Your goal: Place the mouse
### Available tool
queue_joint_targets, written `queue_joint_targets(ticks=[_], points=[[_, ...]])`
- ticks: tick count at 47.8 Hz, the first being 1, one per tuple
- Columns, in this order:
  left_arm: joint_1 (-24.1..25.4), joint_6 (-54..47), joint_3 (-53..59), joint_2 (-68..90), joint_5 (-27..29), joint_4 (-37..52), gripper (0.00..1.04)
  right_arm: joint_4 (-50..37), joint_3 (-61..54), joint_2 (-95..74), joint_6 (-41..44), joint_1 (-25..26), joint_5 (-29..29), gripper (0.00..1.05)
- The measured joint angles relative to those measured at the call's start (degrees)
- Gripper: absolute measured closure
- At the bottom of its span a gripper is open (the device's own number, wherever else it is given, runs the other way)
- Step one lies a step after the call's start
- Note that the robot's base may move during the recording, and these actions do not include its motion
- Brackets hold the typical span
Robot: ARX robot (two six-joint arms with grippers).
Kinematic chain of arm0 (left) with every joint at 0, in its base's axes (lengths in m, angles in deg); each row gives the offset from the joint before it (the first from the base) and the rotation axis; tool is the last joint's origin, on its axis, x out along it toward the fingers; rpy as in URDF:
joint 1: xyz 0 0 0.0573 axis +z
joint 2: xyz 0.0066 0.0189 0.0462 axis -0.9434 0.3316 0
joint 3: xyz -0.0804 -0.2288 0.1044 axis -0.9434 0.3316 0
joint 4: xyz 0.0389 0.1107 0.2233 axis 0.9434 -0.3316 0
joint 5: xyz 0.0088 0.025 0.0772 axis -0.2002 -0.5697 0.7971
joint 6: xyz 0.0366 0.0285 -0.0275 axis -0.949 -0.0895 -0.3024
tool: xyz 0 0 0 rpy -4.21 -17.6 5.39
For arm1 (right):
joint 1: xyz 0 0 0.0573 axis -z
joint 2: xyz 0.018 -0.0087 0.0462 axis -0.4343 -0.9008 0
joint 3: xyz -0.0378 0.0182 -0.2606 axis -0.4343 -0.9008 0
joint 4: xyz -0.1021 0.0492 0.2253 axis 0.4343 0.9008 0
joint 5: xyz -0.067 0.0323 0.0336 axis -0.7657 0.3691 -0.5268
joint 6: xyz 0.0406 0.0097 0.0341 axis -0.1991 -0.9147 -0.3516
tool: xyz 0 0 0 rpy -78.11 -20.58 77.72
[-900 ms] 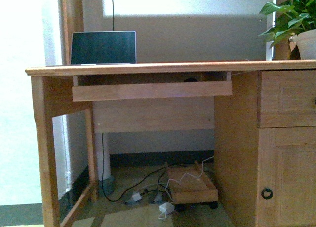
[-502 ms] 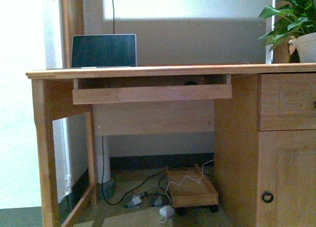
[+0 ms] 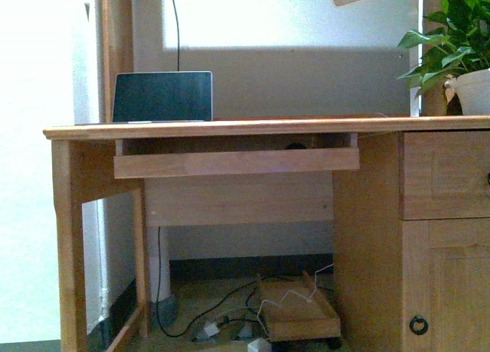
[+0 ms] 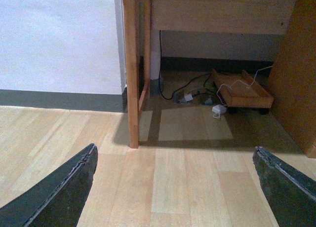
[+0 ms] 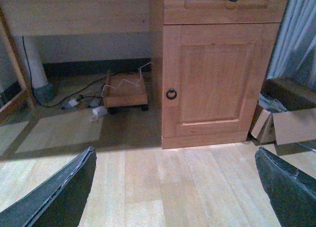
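Hovering low | left gripper (image 4: 174, 150) and right gripper (image 5: 174, 150) are gaping wide, empty | mouse unseen, blind reach risking clipping desk (image 3: 230, 127).

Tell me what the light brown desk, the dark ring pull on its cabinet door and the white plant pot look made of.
Light brown desk: wood, possibly pine, with low sheen; grain lines show. Dark ring pull: likely blackened metal, matte. White plant pot: smooth, ceramic or plastic; cannot tell which.

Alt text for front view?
A wooden desk fills the frame, with a keyboard tray under its top. An open laptop stands on top at left, a potted plant at right; a low wheeled cart sits on the floor beneath.
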Motion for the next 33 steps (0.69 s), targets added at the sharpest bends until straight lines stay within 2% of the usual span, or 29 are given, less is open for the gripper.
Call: queue_joint_targets(ticks=[33], points=[[0.00,0.00,0.00,0.00,0.00,0.00,0.08,0.00,0.00,0.00,0.00,0.00,0.00,0.07]])
